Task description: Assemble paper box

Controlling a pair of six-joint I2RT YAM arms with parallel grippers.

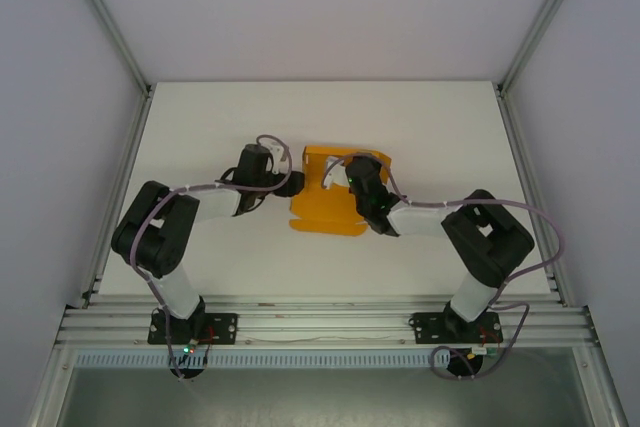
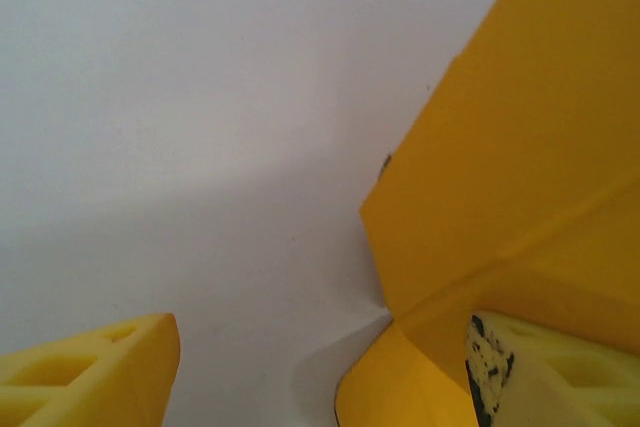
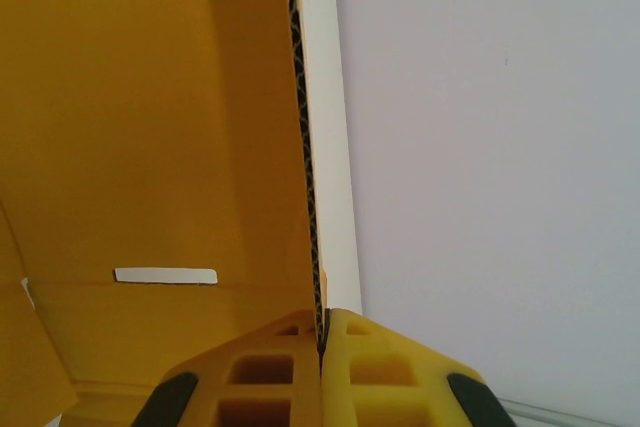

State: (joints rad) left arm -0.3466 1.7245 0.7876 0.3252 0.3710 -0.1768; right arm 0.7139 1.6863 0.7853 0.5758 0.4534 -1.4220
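Note:
The paper box (image 1: 325, 209) is an orange-yellow creased card lying partly folded at the table's middle. My right gripper (image 1: 352, 177) reaches over it from the right. In the right wrist view that gripper (image 3: 322, 332) is shut on the thin upright edge of a raised card wall (image 3: 150, 127), which has a narrow slot (image 3: 165, 275). My left gripper (image 1: 292, 185) sits at the box's left edge. In the left wrist view it (image 2: 320, 347) stands open, its fingers (image 2: 100, 372) wide apart, with a raised flap (image 2: 500, 147) against the right-hand finger.
The white table (image 1: 300, 117) stretches behind and to both sides of the box. Pale enclosure walls with metal corner posts (image 1: 110, 22) bound it. An aluminium rail (image 1: 320, 325) carrying both arm bases runs along the near edge.

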